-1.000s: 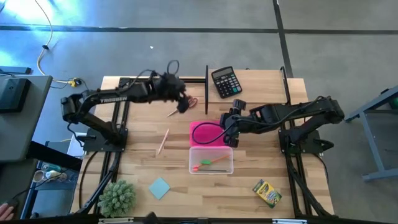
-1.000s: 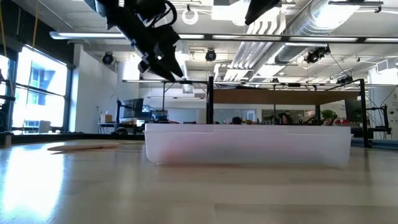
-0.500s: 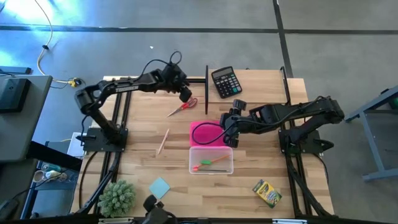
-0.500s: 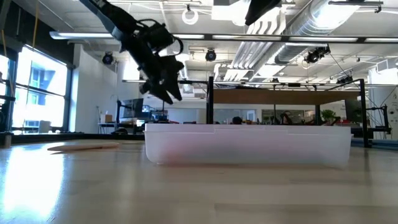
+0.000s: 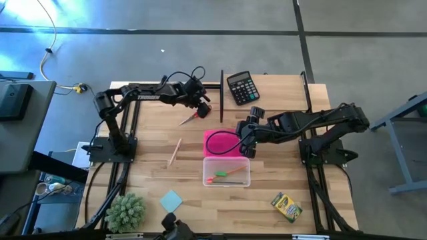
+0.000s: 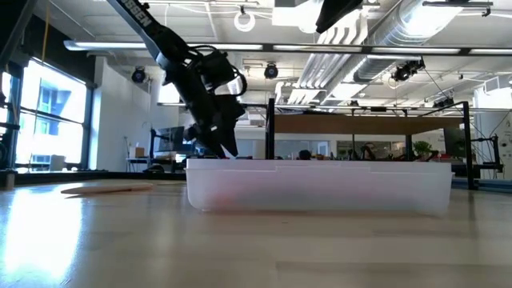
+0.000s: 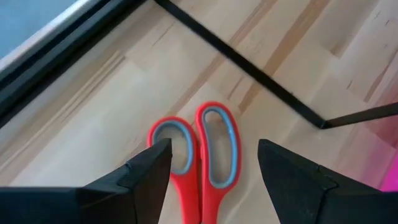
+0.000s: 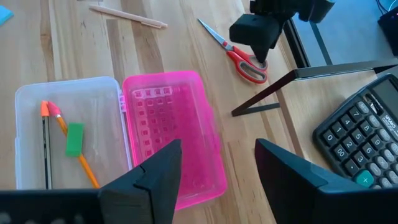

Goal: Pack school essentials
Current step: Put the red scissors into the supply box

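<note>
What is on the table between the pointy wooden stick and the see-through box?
Nothing. In the high view only bare table lies between the wooden stick and the clear box.

The left gripper [image 5: 202,109] now sits low over the red-handled scissors [image 5: 192,117] near the table's [image 5: 147,160] far edge, its open fingers [image 7: 146,171] straddling the handle loops. A second ago it hung higher and further toward the left edge. The left arm has stretched out toward the table's middle and dropped close to the tabletop.
</note>
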Available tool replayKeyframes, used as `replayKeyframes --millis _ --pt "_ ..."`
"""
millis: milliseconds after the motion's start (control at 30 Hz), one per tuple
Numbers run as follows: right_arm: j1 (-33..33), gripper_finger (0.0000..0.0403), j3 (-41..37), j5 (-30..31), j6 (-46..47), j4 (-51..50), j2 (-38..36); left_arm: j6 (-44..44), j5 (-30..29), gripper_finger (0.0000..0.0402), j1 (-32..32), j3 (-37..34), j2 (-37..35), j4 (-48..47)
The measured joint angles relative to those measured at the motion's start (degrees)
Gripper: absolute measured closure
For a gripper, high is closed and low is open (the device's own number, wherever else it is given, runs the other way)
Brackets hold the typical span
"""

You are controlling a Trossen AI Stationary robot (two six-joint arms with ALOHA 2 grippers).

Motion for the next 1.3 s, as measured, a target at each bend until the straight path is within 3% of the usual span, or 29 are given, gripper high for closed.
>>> replayKeyframes --millis 667,1300 --pt "0.0 0.0210 0.0 0.0 0.2 0.0 0.0 -0.9 -0.4 0.0174 -0.5 0.0 0.2 -0.1" --pt "0.1 0.0210 0.0 -0.1 1.5 -0.2 0.0 -0.9 -2.6 0.0174 -0.6 0.0 4.8 0.6"
